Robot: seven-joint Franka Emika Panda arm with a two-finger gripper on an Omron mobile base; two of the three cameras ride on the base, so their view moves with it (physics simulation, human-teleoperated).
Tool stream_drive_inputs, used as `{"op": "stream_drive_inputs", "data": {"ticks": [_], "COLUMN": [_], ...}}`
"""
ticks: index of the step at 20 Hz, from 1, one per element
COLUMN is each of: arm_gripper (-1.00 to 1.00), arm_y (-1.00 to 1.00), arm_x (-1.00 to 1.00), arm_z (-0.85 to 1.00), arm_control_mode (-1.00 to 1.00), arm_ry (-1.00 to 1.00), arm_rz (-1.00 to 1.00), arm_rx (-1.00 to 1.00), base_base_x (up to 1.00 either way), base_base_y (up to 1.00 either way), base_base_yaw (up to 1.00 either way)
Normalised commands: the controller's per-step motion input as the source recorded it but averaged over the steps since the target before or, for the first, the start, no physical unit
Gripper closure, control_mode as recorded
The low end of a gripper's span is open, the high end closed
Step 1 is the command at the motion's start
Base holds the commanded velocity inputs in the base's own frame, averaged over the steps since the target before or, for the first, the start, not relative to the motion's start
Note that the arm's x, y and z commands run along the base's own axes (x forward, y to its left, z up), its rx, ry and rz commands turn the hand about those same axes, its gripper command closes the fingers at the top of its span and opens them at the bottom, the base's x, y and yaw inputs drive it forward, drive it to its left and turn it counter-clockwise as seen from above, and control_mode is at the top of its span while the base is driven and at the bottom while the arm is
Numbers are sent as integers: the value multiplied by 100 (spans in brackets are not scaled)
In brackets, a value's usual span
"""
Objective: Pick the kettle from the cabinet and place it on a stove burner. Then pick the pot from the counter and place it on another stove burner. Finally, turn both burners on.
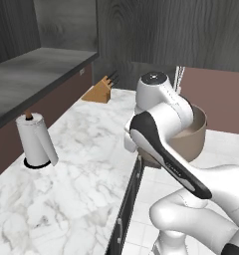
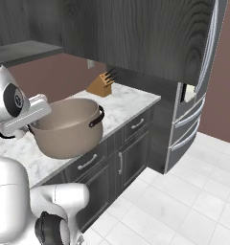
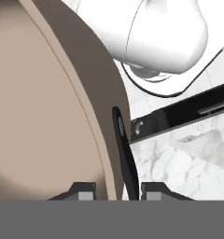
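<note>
I have the gripper [image 3: 117, 190] clamped over the rim of the beige pot [image 2: 69, 128], carried tilted at the front edge of the marble counter [image 1: 81, 169], with a paper-towel roll [image 1: 36, 139] left of it and a knife block [image 1: 98, 92] beyond.

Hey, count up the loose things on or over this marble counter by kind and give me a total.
Pot, held at its rim by the gripper: 1
Paper-towel roll: 1
Knife block: 1
Total: 3
</note>
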Motion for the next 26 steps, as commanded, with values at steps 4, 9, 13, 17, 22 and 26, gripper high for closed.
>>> {"op": "stream_drive_inputs", "data": {"ticks": [4,9,13,17,22,26], "arm_gripper": [100,100,100,100,100,100], "arm_y": [0,0,0,0,0,0], "arm_x": [-7,0,0,0,0,0], "arm_z": [0,0,0,0,0,0], "arm_control_mode": [-100,100,100,100,100,100], "arm_ry": [-2,0,0,0,0,0], "arm_rz": [0,0,0,0,0,0], "arm_rx": [0,0,0,0,0,0], "base_base_x": [0,-84,-98,-98,-95,-89], "base_base_y": [0,-18,-16,-5,0,0], "base_base_yaw": [0,-11,-16,-24,-34,-39]}}
